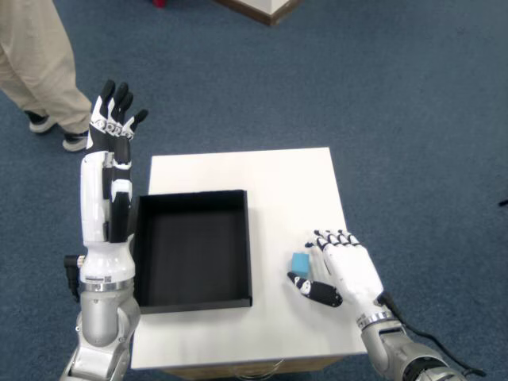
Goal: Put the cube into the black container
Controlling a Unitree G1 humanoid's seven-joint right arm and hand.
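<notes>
The step in hand looks like the reach-and-grasp: the robot's white-shelled right hand (343, 274), with its black finger joints, sits low on the table right beside the small, matte light-blue cube (300, 262). Its fingers (332, 238) are spread above and to the right of the cube, and the dark thumb (313, 289) juts out just below it, so the cube lies in the gap between thumb and fingers. From up here I can't quite tell whether any fingertip touches the cube, but nothing is closed round it; the hand is open and holds nothing.

The cube rests on the smooth white square tabletop (262, 178), just to the right of the shallow, black, square-cornered container (191, 248), whose thin upright walls frame a flat, dull, empty floor.

To my eye the next move calls for thumb and fingers to close on the cube's opposite faces, then a lift high enough to clear the near wall and a short carry leftward over the tray. The cube is small with crisp edges, so a careless pinch could nudge it aside.

The other arm (107, 190), white and black, stands raised at the container's left, fingers pointing up.
</notes>
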